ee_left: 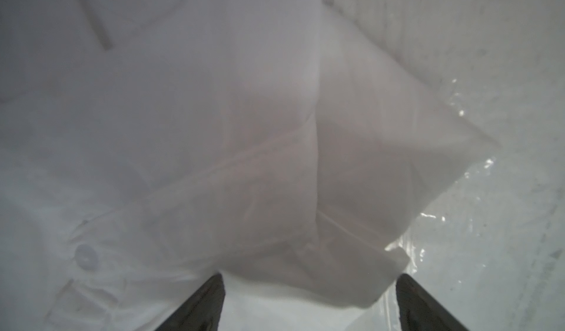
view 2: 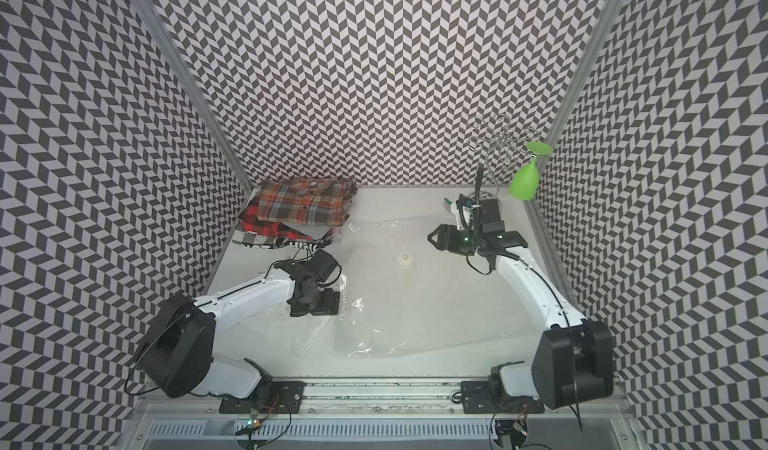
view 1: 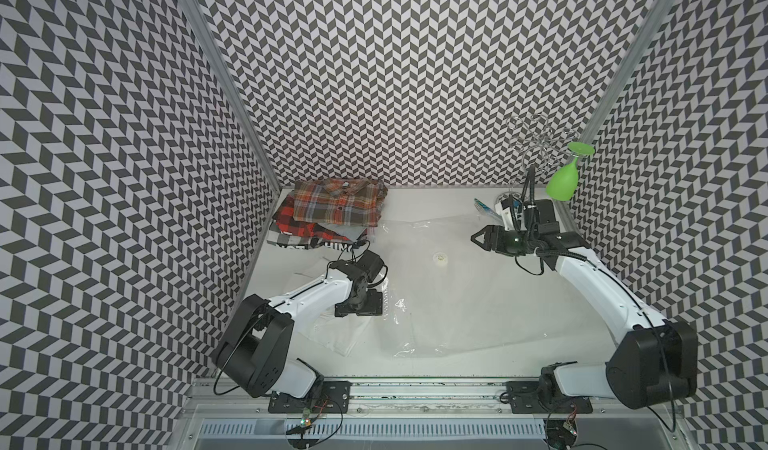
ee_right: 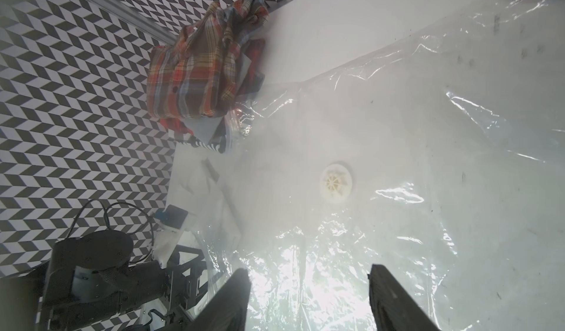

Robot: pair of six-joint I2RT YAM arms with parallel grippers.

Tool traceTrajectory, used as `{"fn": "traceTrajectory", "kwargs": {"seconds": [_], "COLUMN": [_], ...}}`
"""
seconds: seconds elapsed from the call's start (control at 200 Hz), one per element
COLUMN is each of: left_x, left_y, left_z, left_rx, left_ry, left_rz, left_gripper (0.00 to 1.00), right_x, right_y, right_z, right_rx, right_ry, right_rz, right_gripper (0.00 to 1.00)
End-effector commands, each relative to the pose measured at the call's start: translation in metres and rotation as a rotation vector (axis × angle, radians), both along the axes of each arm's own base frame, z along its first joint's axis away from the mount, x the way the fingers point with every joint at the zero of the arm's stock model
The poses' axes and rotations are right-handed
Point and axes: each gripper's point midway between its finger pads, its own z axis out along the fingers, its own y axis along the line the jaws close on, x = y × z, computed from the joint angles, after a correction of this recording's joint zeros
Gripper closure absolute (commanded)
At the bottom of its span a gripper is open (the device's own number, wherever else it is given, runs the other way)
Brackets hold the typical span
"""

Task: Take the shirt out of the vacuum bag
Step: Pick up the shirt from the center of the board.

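Shirt is white, soft and floppy, lying at the near-left end of the vacuum bag on the worktop; can't tell how much of it is under the clear film. My guess: it weighs next to nothing but will sag and drag, and the bag is slippery, crinkly stuff that'll tag along. Left claw sits spread wide right over a fold, gripping nothing, so I'd pinch that fold. Right claw hovers released above the bag's far-right end, handy for pinning the plastic.
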Motion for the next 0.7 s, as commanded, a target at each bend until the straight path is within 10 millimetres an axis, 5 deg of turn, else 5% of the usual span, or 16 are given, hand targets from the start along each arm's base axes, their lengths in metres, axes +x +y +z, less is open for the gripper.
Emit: {"fn": "traceTrajectory", "kwargs": {"seconds": [0.0,0.18,0.345,0.426,0.696], "left_x": [0.011,0.006,0.000,0.002,0.013], "left_y": [-0.005,-0.007,-0.015,-0.021,-0.026], "left_z": [-0.002,-0.021,-0.033,-0.025,0.018], "left_rx": [0.044,0.101,0.067,0.036,-0.057], "left_ry": [-0.034,0.014,0.067,0.062,0.008], "left_rz": [-0.032,-0.056,-0.077,-0.084,-0.089], "left_gripper": [0.11,0.19,0.44,0.58,0.77], "right_x": [0.001,0.001,-0.003,-0.003,-0.007], "right_y": [0.002,0.012,0.020,0.020,0.031], "right_z": [0.004,0.006,0.013,0.015,0.017], "right_rx": [0.010,0.041,0.056,0.049,0.095], "right_ry": [-0.027,-0.029,-0.060,-0.070,-0.083], "right_rz": [0.000,0.029,0.073,0.084,0.153], "right_gripper": [0.36,0.36,0.36,0.36,0.36]}}
